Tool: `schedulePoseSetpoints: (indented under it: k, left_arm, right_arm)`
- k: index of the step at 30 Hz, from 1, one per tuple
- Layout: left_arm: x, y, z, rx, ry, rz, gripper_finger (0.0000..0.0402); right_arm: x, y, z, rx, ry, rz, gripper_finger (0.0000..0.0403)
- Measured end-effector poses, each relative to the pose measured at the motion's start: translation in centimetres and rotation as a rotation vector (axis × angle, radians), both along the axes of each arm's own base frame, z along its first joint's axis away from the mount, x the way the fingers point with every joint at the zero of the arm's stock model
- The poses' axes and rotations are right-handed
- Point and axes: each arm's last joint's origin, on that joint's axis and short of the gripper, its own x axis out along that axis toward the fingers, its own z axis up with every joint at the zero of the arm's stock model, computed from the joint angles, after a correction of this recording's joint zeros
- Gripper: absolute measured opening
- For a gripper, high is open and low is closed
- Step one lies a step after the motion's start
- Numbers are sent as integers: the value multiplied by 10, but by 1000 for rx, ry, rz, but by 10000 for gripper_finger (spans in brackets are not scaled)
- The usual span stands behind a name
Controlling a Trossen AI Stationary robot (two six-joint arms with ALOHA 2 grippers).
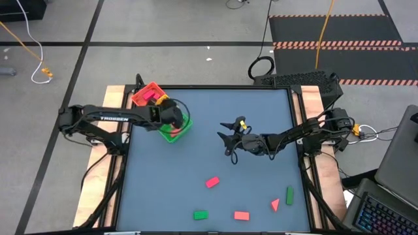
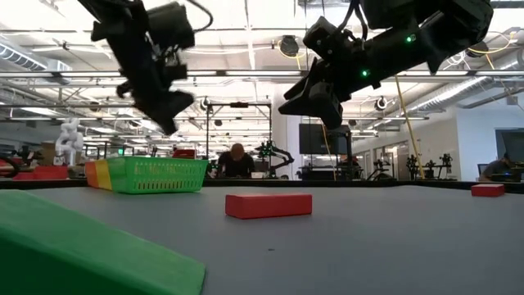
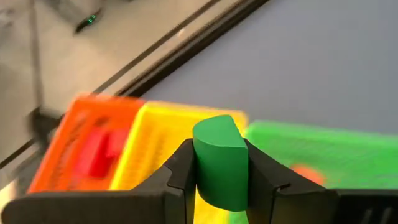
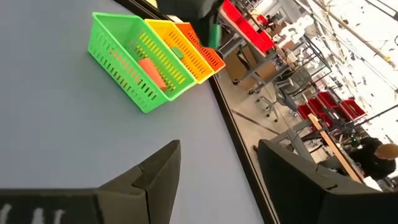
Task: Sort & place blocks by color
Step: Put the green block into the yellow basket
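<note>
My left gripper is shut on a green block with a rounded end. It hangs over the three-compartment tray at the table's far left. In the left wrist view the block shows over the yellow compartment, beside the green one. A red block lies in the red compartment. An orange block lies in the green one. My right gripper stands open mid-table, above the surface, with nothing between its fingers. Loose blocks lie flat near the front edge: red, green, red. My left gripper pinches the green block's two opposite sides between its two fingers. The fingers slant down toward the tray. The block's rounded end sticks out past the fingertips, and the block is lifted clear of the tray.
A red wedge and a green brick lie at the front right. Wooden rails run along the table's sides. The middle of the blue-grey mat is bare. A person sits in the room behind.
</note>
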Motion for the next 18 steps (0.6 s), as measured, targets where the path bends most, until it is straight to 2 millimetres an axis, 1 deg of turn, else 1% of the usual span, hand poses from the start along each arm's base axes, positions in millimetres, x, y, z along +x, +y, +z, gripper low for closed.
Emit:
schedulePoseSetpoints:
  k: [3, 8, 11, 13, 18]
  left_arm:
    - [-6, 6, -3, -1, 23, 53, 86]
    - [-18, 16, -16, 0, 58, 119, 86]
    - [-25, 21, -24, -32, 58, 162, 90]
    - [-27, 23, -26, -37, 45, 190, 109]
    - [-28, 24, -26, -48, 29, 207, 186]
  right_arm:
    - [0, 0, 0, 0, -1, 0, 210]
    - [0, 0, 0, 1, -1, 0, 210]
    - [0, 0, 0, 1, -1, 0, 210]
    - [0, 0, 0, 1, -1, 0, 210]
    - [0, 0, 0, 0, -1, 0, 210]
